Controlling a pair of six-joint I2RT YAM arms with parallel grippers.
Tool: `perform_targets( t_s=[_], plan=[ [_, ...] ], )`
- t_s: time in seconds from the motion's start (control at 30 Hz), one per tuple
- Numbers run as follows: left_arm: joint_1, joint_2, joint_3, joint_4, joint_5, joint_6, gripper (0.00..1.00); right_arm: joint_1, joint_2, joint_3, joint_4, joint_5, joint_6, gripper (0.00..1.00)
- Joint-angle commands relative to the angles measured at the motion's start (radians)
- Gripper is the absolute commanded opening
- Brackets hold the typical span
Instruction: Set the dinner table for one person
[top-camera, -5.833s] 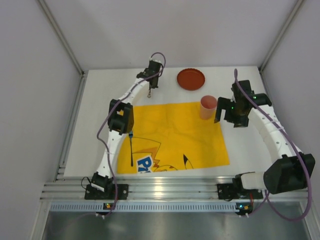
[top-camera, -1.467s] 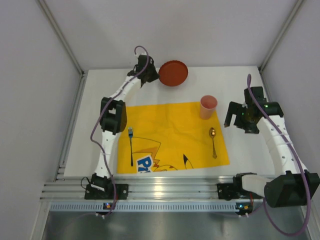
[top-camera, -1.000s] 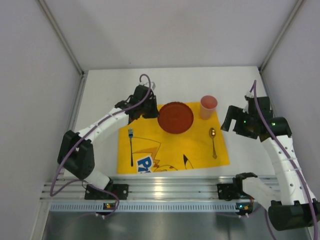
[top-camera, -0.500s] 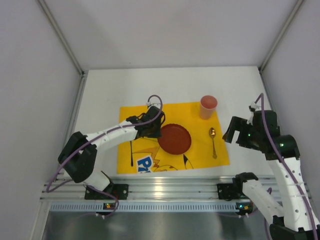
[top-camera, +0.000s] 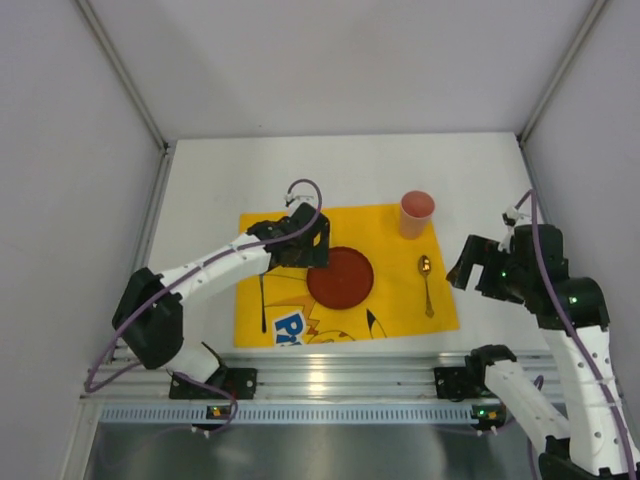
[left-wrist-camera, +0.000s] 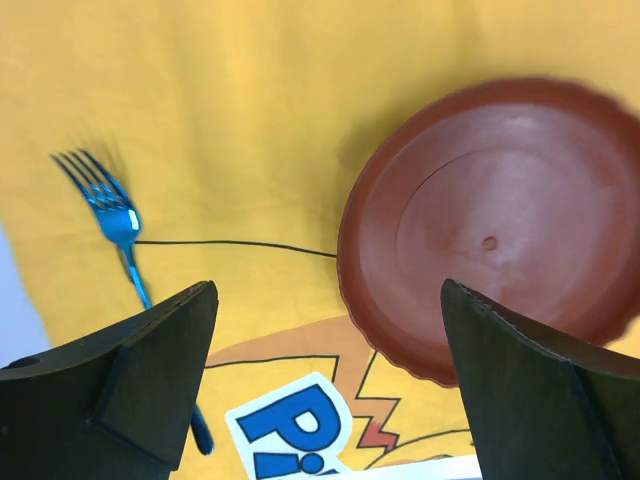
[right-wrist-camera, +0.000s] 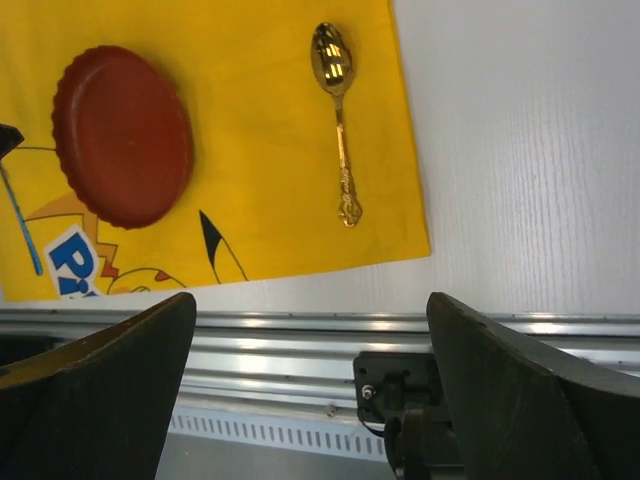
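Note:
A dark red plate (top-camera: 340, 278) lies flat in the middle of the yellow printed cloth (top-camera: 300, 222) on the white dinner table (top-camera: 215, 175). My left gripper (top-camera: 312, 252) hovers just left of the plate, open and holding nothing. In the left wrist view the plate (left-wrist-camera: 500, 230) sits ahead on the right, apart from the open left gripper (left-wrist-camera: 330, 400). A blue fork (left-wrist-camera: 110, 210) lies on the cloth's left side. A gold spoon (top-camera: 426, 285) lies on its right side, below a pink cup (top-camera: 416, 213). My right gripper (top-camera: 468, 270) hangs open and empty right of the cloth.
A ribbed aluminium rail (top-camera: 340, 380) runs along the near edge with both arm bases bolted to it; the right wrist view looks down on the rail (right-wrist-camera: 300, 330), the spoon (right-wrist-camera: 340, 120) and the plate (right-wrist-camera: 122, 135). White walls enclose the back and both sides.
My left gripper carried the plate from the far table onto the cloth, then opened and let it go. The right arm drew back toward the near right.

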Motion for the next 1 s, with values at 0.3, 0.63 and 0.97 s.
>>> perform_targets(
  t_s=[0.3, 0.63, 0.97],
  plan=[
    [-0.112, -0.597, -0.152, 0.350, -0.421, 0.274, 0.99, 0.011, -0.289, -0.066, 0.407, -0.242, 0.192, 1.00],
    [-0.153, -0.814, -0.393, 0.675, -0.642, 0.522, 0.99, 0.012, -0.506, -0.149, 0.355, -0.154, 0.219, 1.00],
    [-0.143, -0.690, -0.368, 0.739, -0.633, 0.548, 0.99, 0.011, -0.408, -0.217, 0.405, -0.210, 0.223, 1.00]
  ],
)
